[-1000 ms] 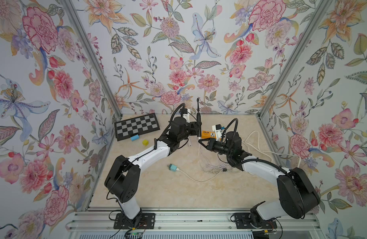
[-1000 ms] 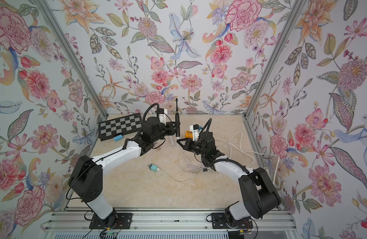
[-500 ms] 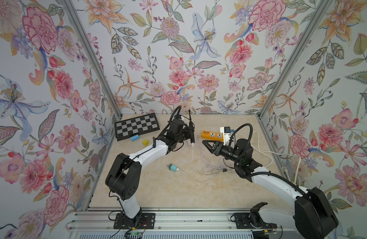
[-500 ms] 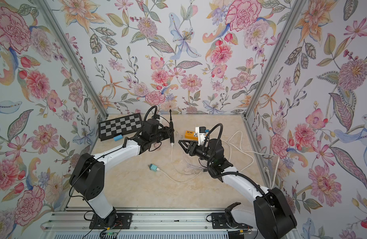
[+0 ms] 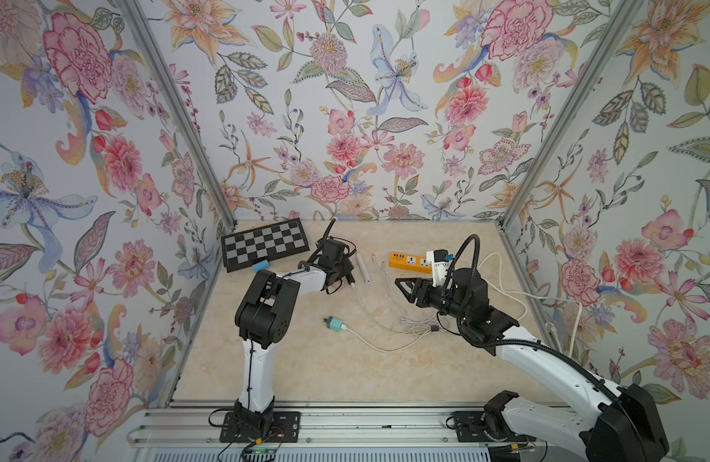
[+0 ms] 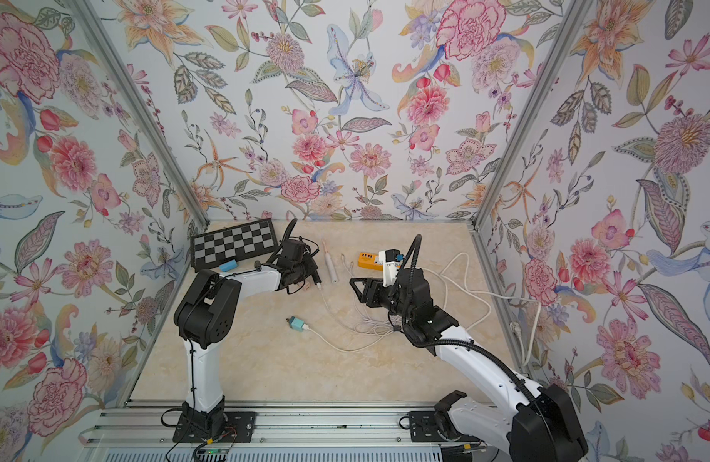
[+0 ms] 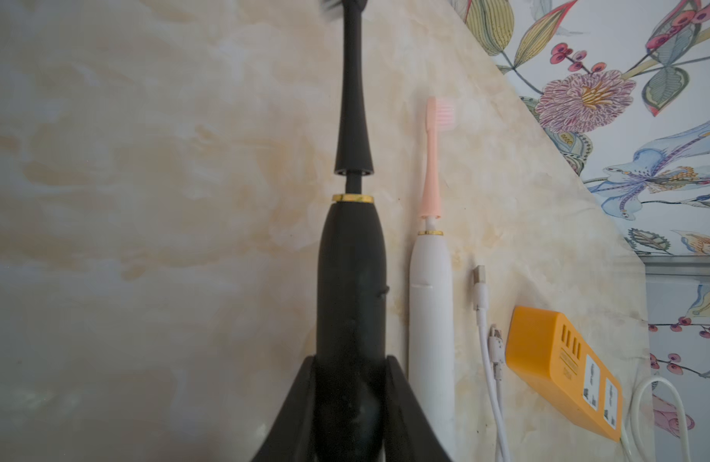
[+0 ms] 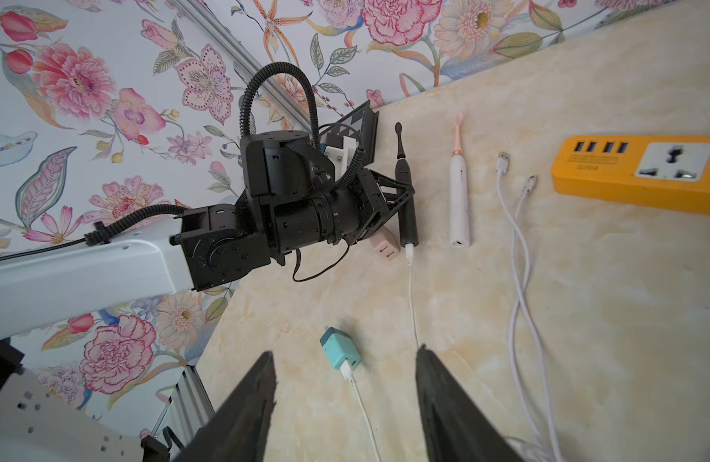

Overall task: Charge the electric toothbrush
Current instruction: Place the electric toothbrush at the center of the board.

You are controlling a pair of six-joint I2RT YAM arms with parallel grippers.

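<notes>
While the left claw [image 7: 351,362] is clamped across the thick lower handle of the black toothbrush [image 7: 351,260], the right claw [image 8: 344,352] hangs with its jaws apart and empty, high over the table, well to the right of the teal adapter [image 8: 339,352]. The black toothbrush is held level and low over the tabletop [image 8: 585,300], parallel to a white toothbrush with a pink head [image 7: 430,304] lying just beside it. Whether the black one touches the surface cannot be told. At its butt end the plug of a white cable [image 8: 411,296] meets the handle and appears seated. Two loose cables [image 8: 521,248] lie beyond the white toothbrush, and the orange power strip [image 7: 565,360] lies past those.

The toothbrush looks light and stiff, with a smooth rounded body likely to twist or slip in a pinch. The wide part of the handle is the sound place to hold it; the thin neck is probably too weak. The cable is limp and gives no purchase, so the adapter's blocky body, taken across its flat sides, seems the better hold for reaching the strip.
</notes>
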